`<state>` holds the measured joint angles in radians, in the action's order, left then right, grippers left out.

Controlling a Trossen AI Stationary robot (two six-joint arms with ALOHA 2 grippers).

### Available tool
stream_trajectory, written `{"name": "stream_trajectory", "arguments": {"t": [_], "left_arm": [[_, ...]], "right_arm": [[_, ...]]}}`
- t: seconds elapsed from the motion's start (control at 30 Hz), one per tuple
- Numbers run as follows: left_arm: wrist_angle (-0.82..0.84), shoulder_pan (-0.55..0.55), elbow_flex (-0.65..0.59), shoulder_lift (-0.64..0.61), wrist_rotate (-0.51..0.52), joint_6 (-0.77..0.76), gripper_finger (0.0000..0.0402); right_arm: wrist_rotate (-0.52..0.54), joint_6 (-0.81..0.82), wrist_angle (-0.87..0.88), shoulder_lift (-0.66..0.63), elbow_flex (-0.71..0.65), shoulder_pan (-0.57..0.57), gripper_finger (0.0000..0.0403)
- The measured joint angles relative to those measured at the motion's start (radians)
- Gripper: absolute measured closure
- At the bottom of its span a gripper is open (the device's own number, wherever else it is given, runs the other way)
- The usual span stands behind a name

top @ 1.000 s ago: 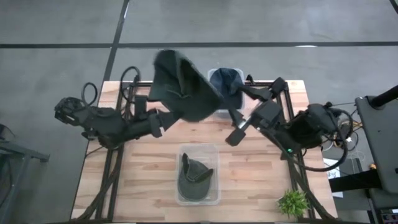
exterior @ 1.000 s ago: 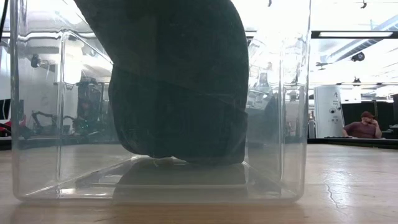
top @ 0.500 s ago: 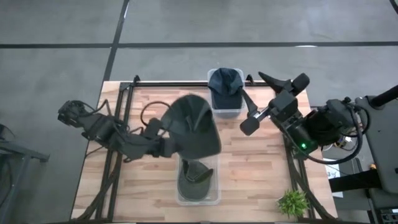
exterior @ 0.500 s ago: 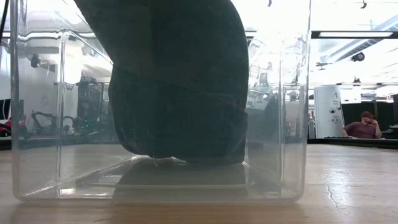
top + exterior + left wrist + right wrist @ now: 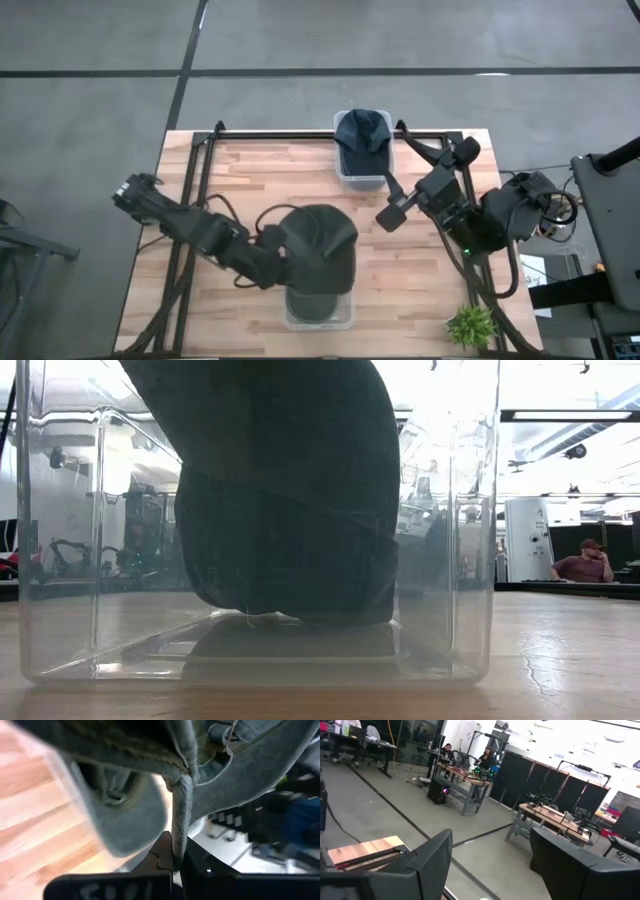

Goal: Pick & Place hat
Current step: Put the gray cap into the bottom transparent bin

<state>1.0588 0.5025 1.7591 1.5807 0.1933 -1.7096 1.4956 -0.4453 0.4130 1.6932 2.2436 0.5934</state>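
A dark grey hat [image 5: 322,248] hangs from my left gripper [image 5: 172,859], which is shut on it; the hat covers the near clear bin [image 5: 318,318]. In the high view the hat hides the fingers. The low view shows another dark hat [image 5: 290,510] resting on the floor of that bin [image 5: 470,560]. A blue hat [image 5: 362,132] lies in the far clear bin [image 5: 360,178]. My right gripper [image 5: 388,205] is open and raised right of centre, touching nothing; its wrist view [image 5: 495,870] looks out into the room. My left gripper pinches a narrow folded edge of the grey hat [image 5: 179,820] between its two fingers. The rest of the hat spreads out beyond the fingertips, lifted clear of the table and over the near bin's opening. Whether it touches the hat inside, I cannot tell.
A small green plant [image 5: 470,325] stands at the table's near right corner. Bare wood [image 5: 240,180] lies left of the far bin. People sit at desks in the room beyond the table [image 5: 585,565].
My left arm has carried the grey hat from the far middle of the table toward the near edge and lower, so it now hangs over the near bin. My right gripper swung a little away toward the far right, then came back.
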Motion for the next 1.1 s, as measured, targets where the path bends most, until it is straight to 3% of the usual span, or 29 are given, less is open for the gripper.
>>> {"name": "stream_trajectory", "arguments": {"t": [0.27,0.37,0.5,0.7,0.9,1.1], "left_arm": [[0.023,0.001,-0.012,0.079,-0.108,-0.052,0.0396],[0.108,-0.006,-0.016,0.107,-0.16,-0.081,0.0396],[0.112,-0.014,-0.016,0.133,-0.157,-0.087,0.0396],[-0.008,-0.027,-0.016,0.178,-0.172,-0.034,0.039],[0.033,-0.032,-0.015,0.236,-0.284,-0.016,0.0384],[0.004,-0.037,-0.015,0.254,-0.299,0.059,0.0367]], "right_arm": [[-0.001,0.027,0.007,0.0,-0.002,0.0,0.0139],[-0.001,0.027,0.007,0.0,-0.002,0.0,0.0136],[-0.001,0.026,0.011,0.0,-0.004,0.0,0.0136],[-0.004,0.025,0.034,0.0,-0.011,0.0,0.0144],[-0.004,0.027,0.034,0.0,-0.017,0.0,0.0149],[-0.005,0.027,0.041,0.0,-0.02,0.0,0.0145]]}}
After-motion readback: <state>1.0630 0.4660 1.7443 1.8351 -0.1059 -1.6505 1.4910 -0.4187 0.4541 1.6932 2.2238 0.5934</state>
